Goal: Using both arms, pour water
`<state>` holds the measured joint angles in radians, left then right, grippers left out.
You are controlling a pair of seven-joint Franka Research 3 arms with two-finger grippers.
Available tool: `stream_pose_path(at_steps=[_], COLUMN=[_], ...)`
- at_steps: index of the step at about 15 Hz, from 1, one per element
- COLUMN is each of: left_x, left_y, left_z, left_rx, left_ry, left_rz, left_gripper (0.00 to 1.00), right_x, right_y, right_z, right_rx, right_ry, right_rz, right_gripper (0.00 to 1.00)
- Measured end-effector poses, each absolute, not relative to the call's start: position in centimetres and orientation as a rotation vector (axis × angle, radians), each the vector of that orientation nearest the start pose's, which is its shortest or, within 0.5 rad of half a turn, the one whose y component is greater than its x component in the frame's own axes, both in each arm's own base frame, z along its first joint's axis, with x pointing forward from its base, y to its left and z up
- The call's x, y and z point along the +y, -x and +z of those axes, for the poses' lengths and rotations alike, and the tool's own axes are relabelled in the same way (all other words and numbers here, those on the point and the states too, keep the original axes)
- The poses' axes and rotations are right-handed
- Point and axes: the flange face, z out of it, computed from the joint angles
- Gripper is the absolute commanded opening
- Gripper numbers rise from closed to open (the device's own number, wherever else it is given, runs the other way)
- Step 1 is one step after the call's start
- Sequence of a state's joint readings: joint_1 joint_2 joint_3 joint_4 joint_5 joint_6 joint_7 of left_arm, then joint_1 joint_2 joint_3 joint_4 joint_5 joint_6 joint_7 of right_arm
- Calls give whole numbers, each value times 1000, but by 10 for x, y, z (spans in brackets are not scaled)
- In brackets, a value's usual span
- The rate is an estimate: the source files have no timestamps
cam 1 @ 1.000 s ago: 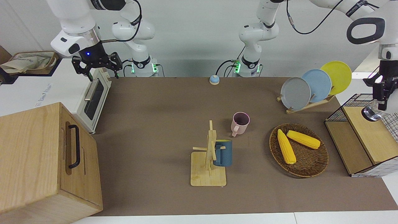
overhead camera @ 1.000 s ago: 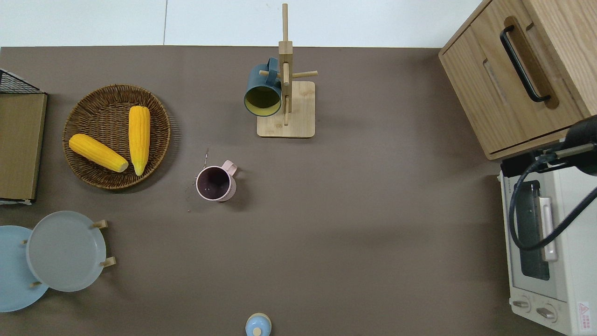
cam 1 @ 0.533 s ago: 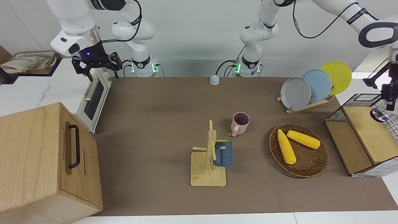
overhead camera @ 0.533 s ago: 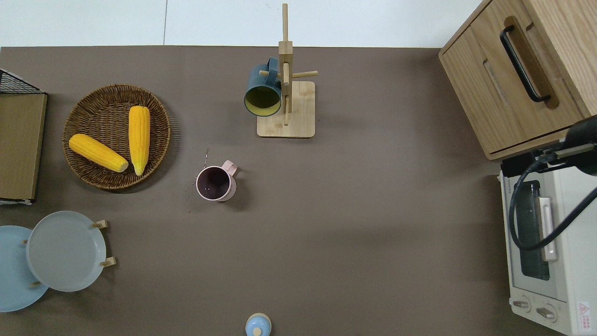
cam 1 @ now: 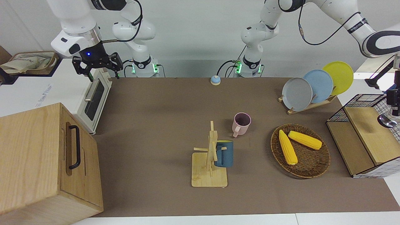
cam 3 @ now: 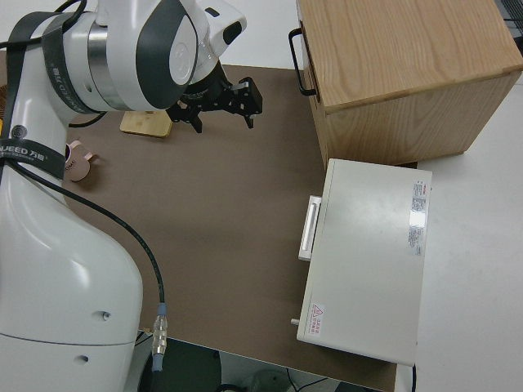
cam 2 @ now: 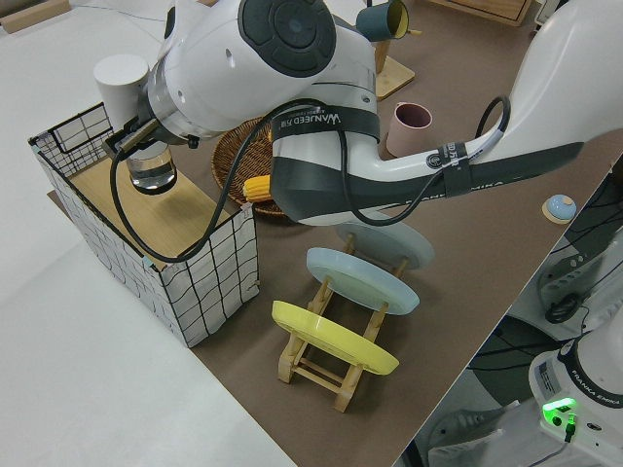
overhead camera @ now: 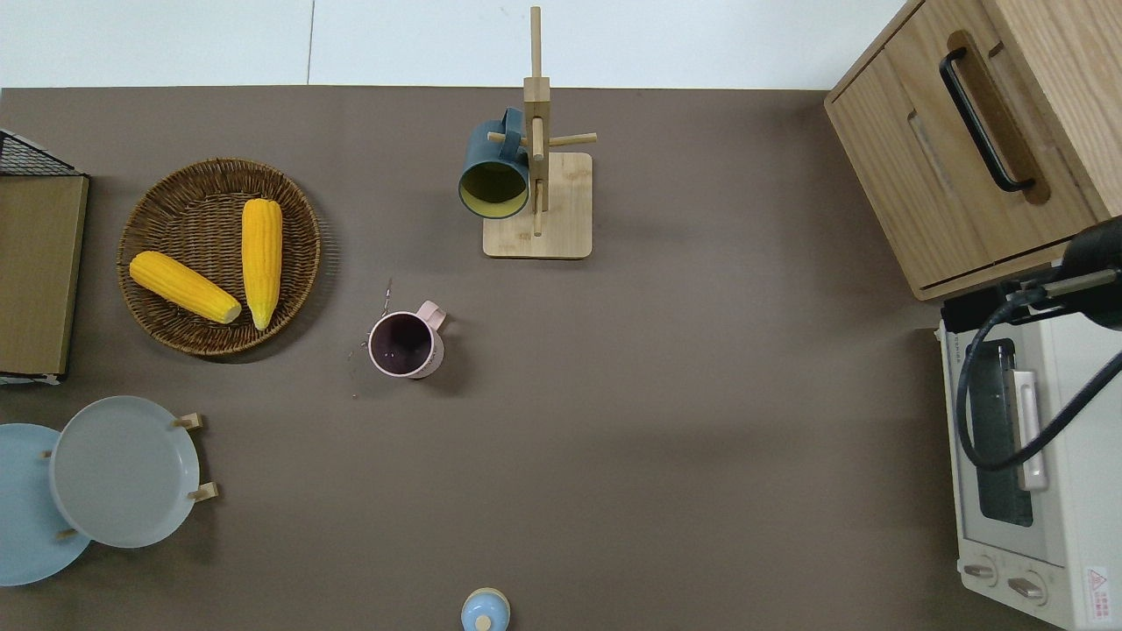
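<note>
At the right edge of the front frame, the left claw (cam 1: 393, 106) grips a white cylinder (cam 2: 153, 170) that has a clear, shiny end. The cylinder hangs over the wooden shelf inside the wire crate (cam 2: 209, 272). That crate sits at the left arm's end of the table (overhead camera: 701, 394).

The left arm (cam 2: 292, 146) fills the upper middle of the left side frame. A dark band on it reads "WANJEED" in white, and a base in the lower right corner of that frame reads "FRANKA EMIKA".

The right arm (cam 1: 75, 18) is parked in the upper left of the front frame. Its right claw (cam 1: 97, 67) has its fingers spread and holds nothing.

Near the middle of the overhead frame a pink mug (overhead camera: 405, 344) stands upright on the table. Its inside is dark, and a few droplets lie on the cloth beside it. Higher in that frame a blue mug (overhead camera: 493, 175) hangs on a wooden mug tree (overhead camera: 536, 202).

A wicker basket (overhead camera: 219, 166) holds two corn cobs (overhead camera: 261, 258), and a rack of plates (cam 1: 312, 86) stands nearer to the robots than it.

The toaster oven (overhead camera: 1034, 456) in the lower right corner of the overhead frame carries a red warning-triangle sticker. Its text is too small to read.
</note>
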<state>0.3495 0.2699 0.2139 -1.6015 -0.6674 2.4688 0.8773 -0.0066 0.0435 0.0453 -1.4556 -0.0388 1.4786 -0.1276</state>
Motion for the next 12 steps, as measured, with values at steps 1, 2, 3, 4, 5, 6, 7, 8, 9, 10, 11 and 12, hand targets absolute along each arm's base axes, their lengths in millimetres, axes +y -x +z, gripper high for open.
stream_pose_path(at_steps=[1, 2, 3, 4, 5, 6, 7, 8, 9, 10, 11, 12], left_x=[354, 356, 358, 362, 365, 369, 371, 372, 373, 373, 373, 373], left_y=[-591, -593, -595, -595, -594, -593, -592, -592, -592, -592, -593, -595], left_z=[540, 533, 524, 517, 513, 511, 509, 507, 505, 502, 499, 496], left_rx=[-74, -63, -55, -58, -65, -70, -74, -78, -80, -82, -83, -85], left_ry=[2896, 2898, 2896, 2896, 2896, 2896, 2896, 2898, 2900, 2904, 2909, 2914], left_rz=[-1198, -1228, -1250, -1253, -1250, -1244, -1240, -1238, -1235, -1230, -1225, -1222], left_gripper=[0, 0, 0, 0, 0, 0, 0, 1, 6, 8, 8, 22], right_x=[17, 17, 17, 17, 17, 17, 17, 17, 17, 17, 17, 17], right_y=[-559, -559, -559, -559, -559, -559, -559, -559, -559, -559, -559, -559], right_z=[646, 646, 646, 646, 646, 646, 646, 646, 646, 646, 646, 646], right_rx=[-259, -259, -259, -259, -259, -259, -259, -259, -259, -259, -259, -259], right_ry=[3167, 3167, 3167, 3167, 3167, 3167, 3167, 3167, 3167, 3167, 3167, 3167], right_rz=[35, 35, 35, 35, 35, 35, 35, 35, 35, 35, 35, 35], right_gripper=[987, 987, 987, 987, 987, 987, 987, 987, 987, 987, 987, 987])
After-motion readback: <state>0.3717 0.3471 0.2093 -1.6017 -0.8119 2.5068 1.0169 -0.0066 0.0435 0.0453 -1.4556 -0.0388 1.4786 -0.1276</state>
